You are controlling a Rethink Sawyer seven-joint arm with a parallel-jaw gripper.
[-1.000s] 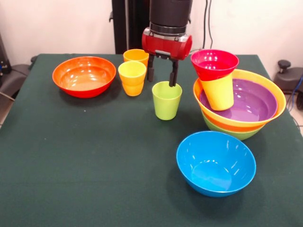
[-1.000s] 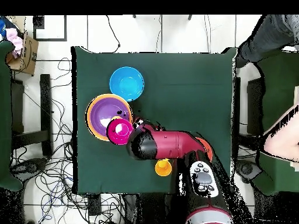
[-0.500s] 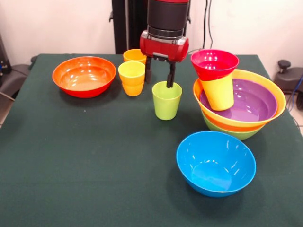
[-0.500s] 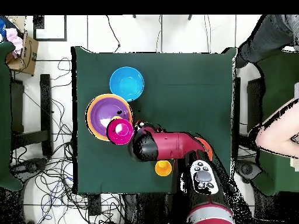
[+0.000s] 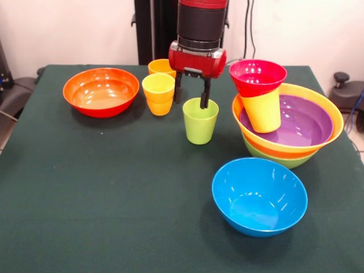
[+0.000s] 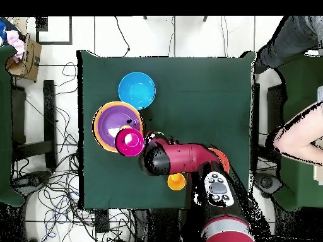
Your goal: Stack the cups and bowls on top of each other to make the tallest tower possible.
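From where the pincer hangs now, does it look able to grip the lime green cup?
Probably yes. The pincer is open just above the lime green cup, one finger over its far rim, the other behind it. The yellow cup and the stacked bowls stand clear to either side.

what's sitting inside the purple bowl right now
A yellow cup stands tilted inside the purple bowl, with the small magenta-red bowl on top of it. The cup hides part of the bowl's floor, so anything behind it cannot be seen.
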